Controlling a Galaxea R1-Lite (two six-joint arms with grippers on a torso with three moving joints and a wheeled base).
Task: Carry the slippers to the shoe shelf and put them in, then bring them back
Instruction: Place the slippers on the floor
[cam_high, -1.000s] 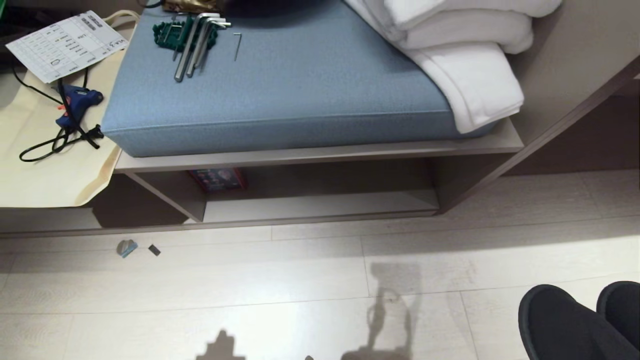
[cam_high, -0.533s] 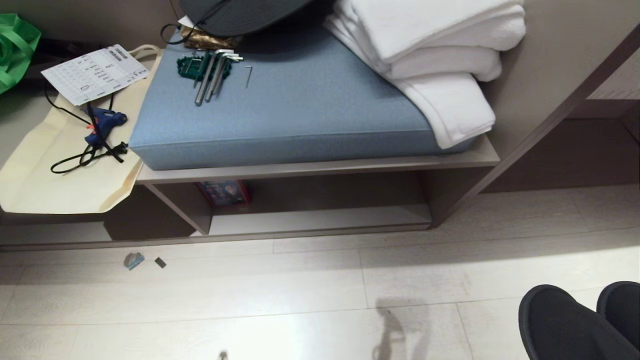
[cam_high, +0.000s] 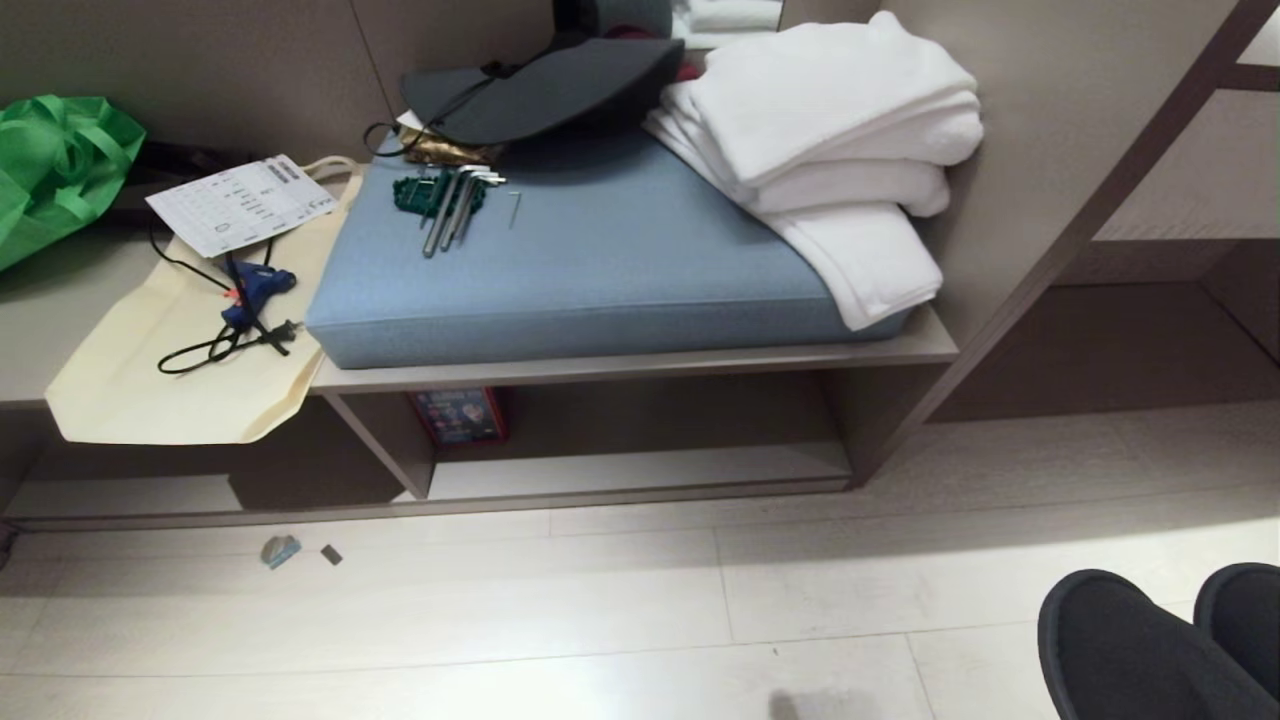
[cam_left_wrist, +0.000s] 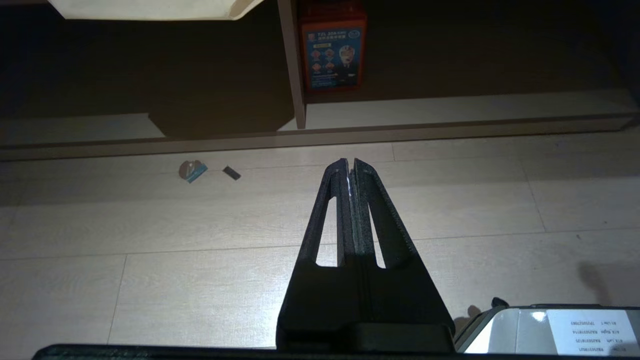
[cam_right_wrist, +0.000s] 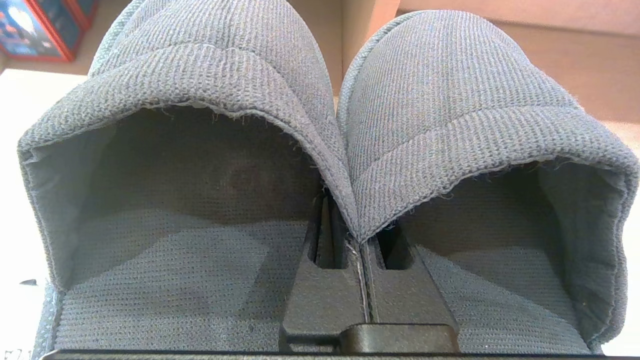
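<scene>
Holding the slippers (cam_right_wrist: 330, 150) by their pinched inner walls, the right gripper (cam_right_wrist: 361, 235) is clenched on the pair at the lower right of the head view, above the floor (cam_high: 500, 620). The shoe shelf (cam_high: 640, 470), the low cubby under the blue cushion (cam_high: 600, 270), lies ahead and to the left, well apart from the pair. To do the carry well, the pair should stay level and toes-forward, and the approach should line up with the cubby opening, low enough to pass under its top board. The left gripper (cam_left_wrist: 350, 167) hangs closed and empty over the floor. A red-and-blue box (cam_high: 458, 415) stands at the cubby's left end; the right part is the better target. Two small scraps (cam_high: 282, 550) lie on the floor nearby.
</scene>
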